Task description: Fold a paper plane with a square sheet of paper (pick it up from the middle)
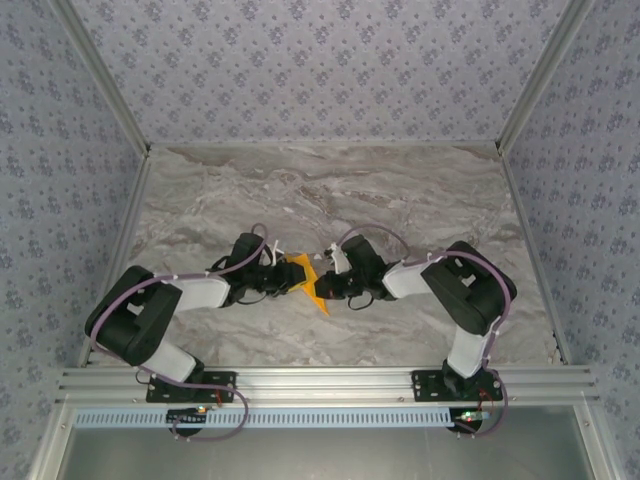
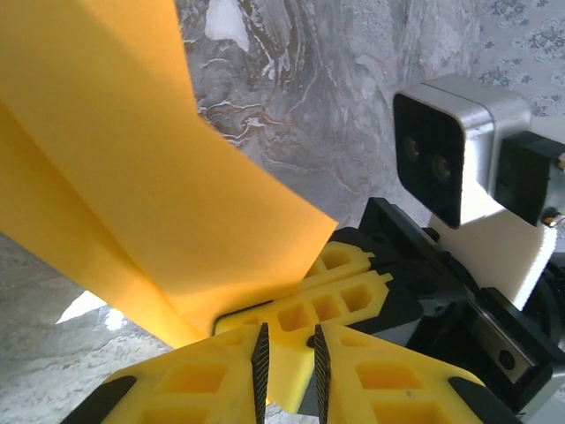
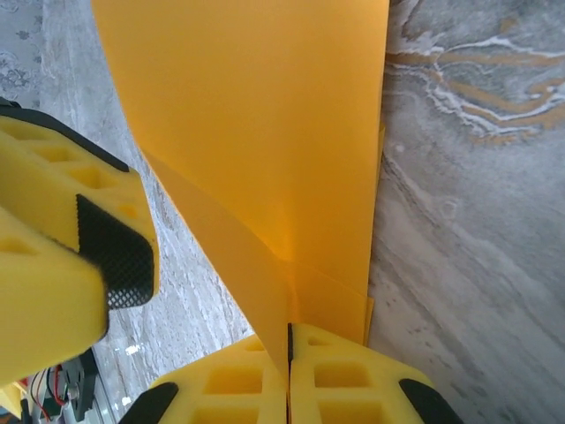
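Risk: I judge the thin orange paper [image 1: 305, 278] may tear or slip out if the arms pull apart toward 9 and 3 o'clock. An uneven pull would also skew the crease.
Pose: the left arm [image 1: 200, 292] reaches in from 7 o'clock and the right arm [image 1: 420, 278] from 5 o'clock, wrists facing each other.
Right jaws: pressed together, pinching the paper's folded edge.
Left jaws: a narrow gap; I cannot tell if paper sits inside.
Paper place: held between both arms, partly folded, slightly toward 6 o'clock from the middle of the worktop [image 1: 330, 190].

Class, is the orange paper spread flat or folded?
Folded, not spread: in the right wrist view the orange paper shows overlapping layers meeting at a crease, pinched in the right gripper.
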Robot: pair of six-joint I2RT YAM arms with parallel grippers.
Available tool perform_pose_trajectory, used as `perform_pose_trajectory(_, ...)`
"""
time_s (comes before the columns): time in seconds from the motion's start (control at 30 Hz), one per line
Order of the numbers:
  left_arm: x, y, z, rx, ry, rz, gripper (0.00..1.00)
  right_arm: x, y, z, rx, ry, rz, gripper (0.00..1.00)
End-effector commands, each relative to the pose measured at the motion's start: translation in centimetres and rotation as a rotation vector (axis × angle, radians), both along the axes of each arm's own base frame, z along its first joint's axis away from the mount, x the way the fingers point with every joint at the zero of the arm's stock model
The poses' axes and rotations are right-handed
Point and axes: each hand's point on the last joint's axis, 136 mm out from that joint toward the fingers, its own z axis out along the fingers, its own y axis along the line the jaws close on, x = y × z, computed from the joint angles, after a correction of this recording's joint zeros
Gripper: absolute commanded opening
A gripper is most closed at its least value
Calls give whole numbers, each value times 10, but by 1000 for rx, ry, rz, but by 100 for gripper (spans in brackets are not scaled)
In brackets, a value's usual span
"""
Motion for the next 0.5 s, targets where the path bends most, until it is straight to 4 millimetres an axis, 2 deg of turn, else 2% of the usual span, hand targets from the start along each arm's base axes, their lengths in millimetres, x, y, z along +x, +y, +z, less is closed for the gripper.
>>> perform_pose_trajectory(0.0, -1, -12, 9, -29, -44, -60, 24, -1, 3, -2, -2, 23, 27, 6)
perform_pose_trajectory(0.27, 5, -13, 0, 1, -36, -45, 23, -3, 0, -9, -29, 40, 56, 8)
perform_pose_trajectory(0.47, 17, -12, -1, 32, -53, -3, 20, -4, 0, -3, -26, 28, 75, 12)
